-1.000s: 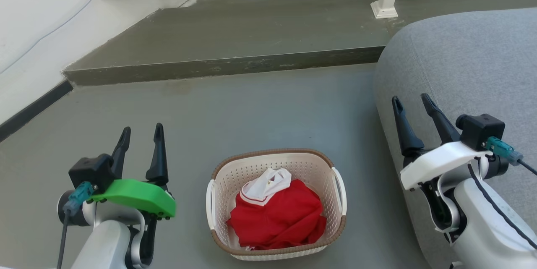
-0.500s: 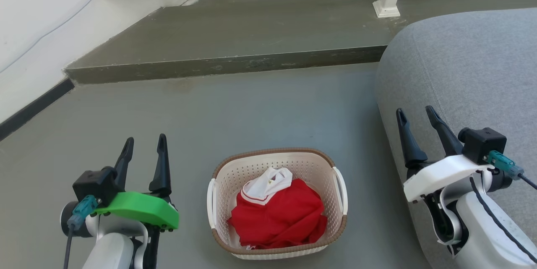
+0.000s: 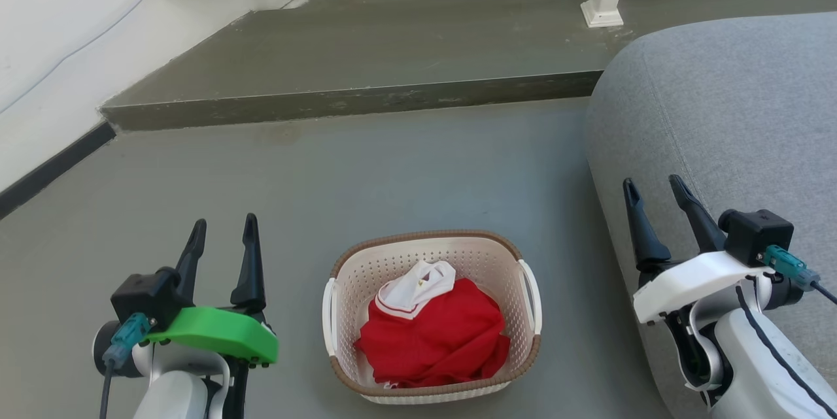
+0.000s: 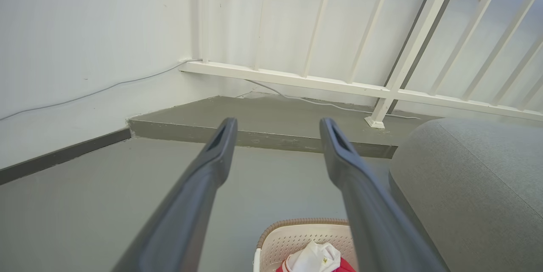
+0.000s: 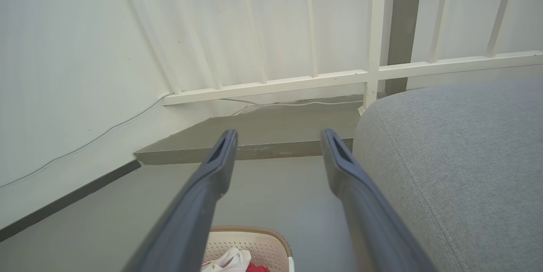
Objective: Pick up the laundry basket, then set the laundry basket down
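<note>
Cream perforated laundry basket (image 3: 431, 262), brown rim, red-and-white garment (image 3: 435, 334) inside

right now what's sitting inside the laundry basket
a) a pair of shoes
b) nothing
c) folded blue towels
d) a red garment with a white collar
d: in the head view the laundry basket on the floor holds a crumpled red garment with its white collar lying on top.
</note>
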You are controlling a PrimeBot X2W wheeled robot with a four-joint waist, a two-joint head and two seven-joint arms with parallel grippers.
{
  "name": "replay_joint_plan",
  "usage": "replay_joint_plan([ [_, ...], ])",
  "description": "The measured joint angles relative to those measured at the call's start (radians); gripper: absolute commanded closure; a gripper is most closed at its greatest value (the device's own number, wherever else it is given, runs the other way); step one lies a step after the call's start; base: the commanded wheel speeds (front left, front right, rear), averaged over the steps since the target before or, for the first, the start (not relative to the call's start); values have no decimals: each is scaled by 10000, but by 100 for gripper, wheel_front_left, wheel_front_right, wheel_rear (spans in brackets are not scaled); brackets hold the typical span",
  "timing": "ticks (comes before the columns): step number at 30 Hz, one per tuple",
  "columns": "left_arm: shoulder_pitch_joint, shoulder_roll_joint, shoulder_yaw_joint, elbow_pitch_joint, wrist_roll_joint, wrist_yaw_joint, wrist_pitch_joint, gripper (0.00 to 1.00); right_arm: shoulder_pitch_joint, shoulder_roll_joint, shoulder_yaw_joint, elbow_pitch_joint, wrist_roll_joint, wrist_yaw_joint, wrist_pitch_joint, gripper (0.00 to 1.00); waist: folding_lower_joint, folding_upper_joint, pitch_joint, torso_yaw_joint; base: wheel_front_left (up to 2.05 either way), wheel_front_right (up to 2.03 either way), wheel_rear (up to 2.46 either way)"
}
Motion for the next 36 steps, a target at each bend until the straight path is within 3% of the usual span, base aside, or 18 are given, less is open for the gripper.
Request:
replay_joint_plan([
  [7, 128, -92, 196, 0, 56, -176, 0, 0, 81, 205, -94, 0, -127, 100, 0, 0, 0, 0, 39, -5, 0, 0, 0],
  [8, 131, -105, 222, 6, 56, -219, 0, 100, 82, 215, -107, 0, -151, 104, 0, 100, 0, 0, 43, -7, 0, 0, 0],
  [16, 377, -184, 180, 378, -165, -253, 67, 100, 502, 477, -128, 339, -15, 115, 40, 100, 0, 0, 37, -6, 0, 0, 0],
  [36, 377, -238, 807, 474, -2569, -489, 828, 100, 503, 780, -1003, 288, 2426, 451, 711, 100, 0, 0, -85, 32, 0, 0, 0],
])
